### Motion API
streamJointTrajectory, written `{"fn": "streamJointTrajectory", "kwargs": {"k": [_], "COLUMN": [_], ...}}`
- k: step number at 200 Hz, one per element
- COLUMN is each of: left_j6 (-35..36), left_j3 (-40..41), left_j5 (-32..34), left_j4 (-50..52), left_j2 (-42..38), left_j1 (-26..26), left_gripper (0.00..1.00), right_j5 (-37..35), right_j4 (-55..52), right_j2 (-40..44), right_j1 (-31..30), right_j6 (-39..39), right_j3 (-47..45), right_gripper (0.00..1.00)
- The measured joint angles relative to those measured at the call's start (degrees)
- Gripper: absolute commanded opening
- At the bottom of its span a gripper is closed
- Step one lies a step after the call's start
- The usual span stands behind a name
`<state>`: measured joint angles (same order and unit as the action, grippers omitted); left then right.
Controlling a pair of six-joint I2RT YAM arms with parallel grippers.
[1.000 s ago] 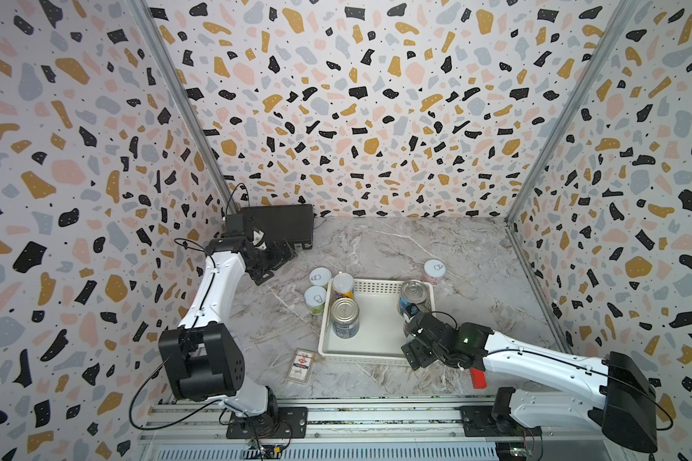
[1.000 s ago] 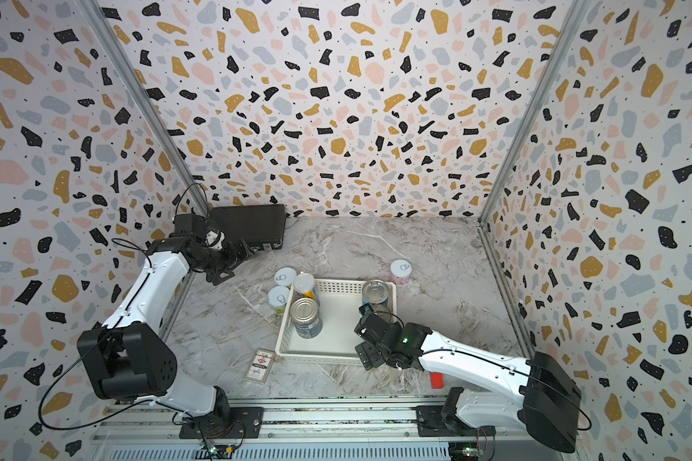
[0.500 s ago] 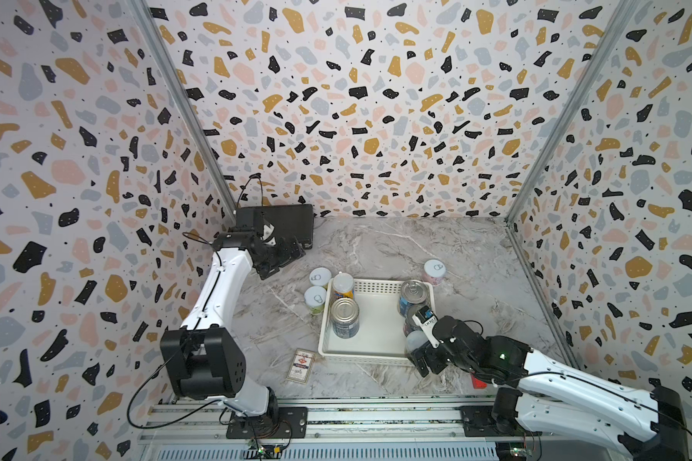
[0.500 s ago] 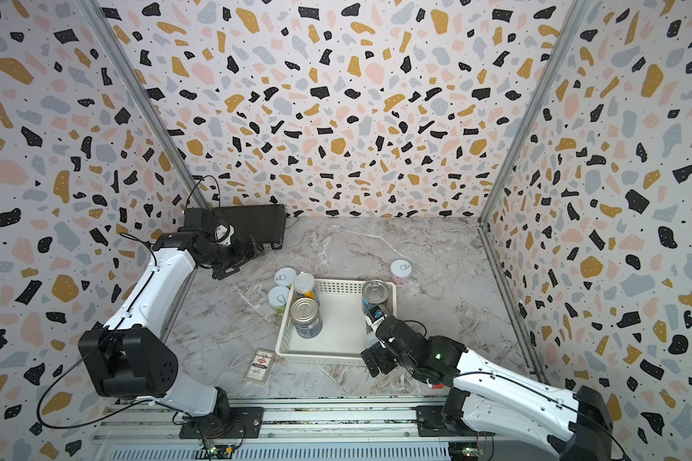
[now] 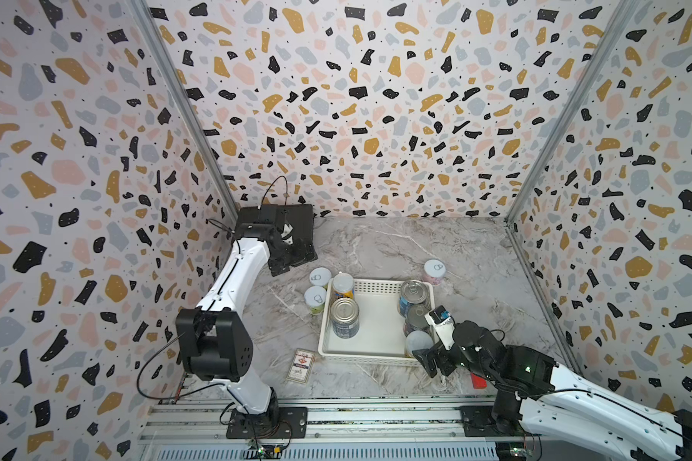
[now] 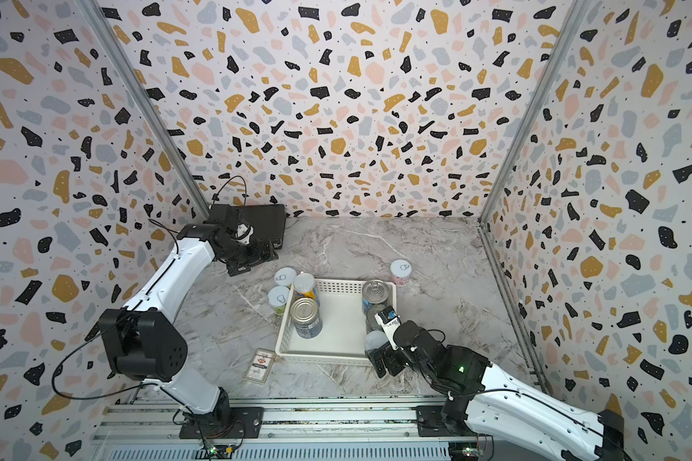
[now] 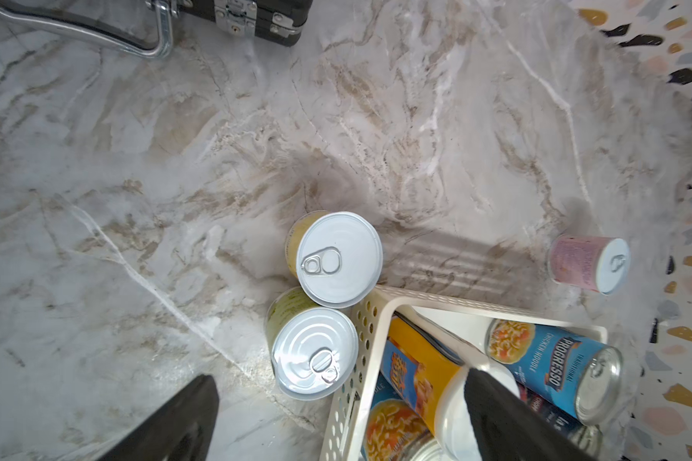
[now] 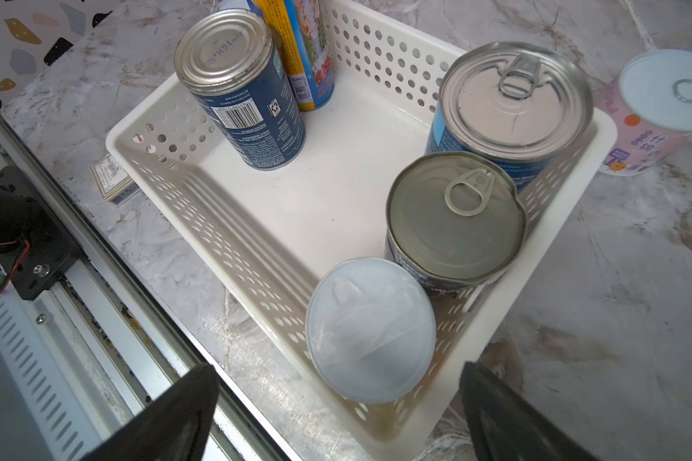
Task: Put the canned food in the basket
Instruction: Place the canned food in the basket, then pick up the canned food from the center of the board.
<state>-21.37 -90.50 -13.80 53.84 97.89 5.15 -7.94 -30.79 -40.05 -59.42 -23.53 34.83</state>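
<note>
Already, five cans [image 8: 452, 223] stood inside the white perforated basket [image 5: 368, 358], while two pale-topped cans [image 7: 338, 259] and a pink-labelled can [image 5: 434, 271] sat outside it on the counter [image 5: 476, 279], with the left pincer [image 5: 294, 261] and right pincer [image 5: 432, 341] spread wide, holding nothing.

The red block [image 5: 478, 382] is largely hidden by the right arm [image 5: 536, 371]; the black briefcase [image 7: 296, 12] and the pink-labelled can [image 8: 652, 119] are cut off by wrist-view edges.
</note>
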Motion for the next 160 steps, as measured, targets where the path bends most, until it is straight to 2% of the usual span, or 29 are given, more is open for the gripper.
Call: {"fn": "streamJointTrajectory", "kwargs": {"k": [43, 98, 160], "left_j6": [1.0, 1.3, 2.1], "left_j3": [-7.6, -11.1, -14.7], "left_j5": [3.2, 6.2, 9.8], "left_j4": [2.9, 5.8, 8.1], "left_j2": [10.4, 15.1, 22.2], "left_j1": [1.7, 2.2, 8.9], "left_gripper": [1.0, 1.0, 1.0], "right_j5": [0.0, 0.2, 0.7], "right_j4": [0.0, 0.0, 0.0], "right_j2": [-3.3, -4.0, -3.2], "right_j1": [0.0, 0.0, 0.0], "right_j6": [0.0, -0.1, -0.4], "right_j3": [0.0, 0.0, 0.0], "right_gripper": [1.0, 1.0, 1.0]}}
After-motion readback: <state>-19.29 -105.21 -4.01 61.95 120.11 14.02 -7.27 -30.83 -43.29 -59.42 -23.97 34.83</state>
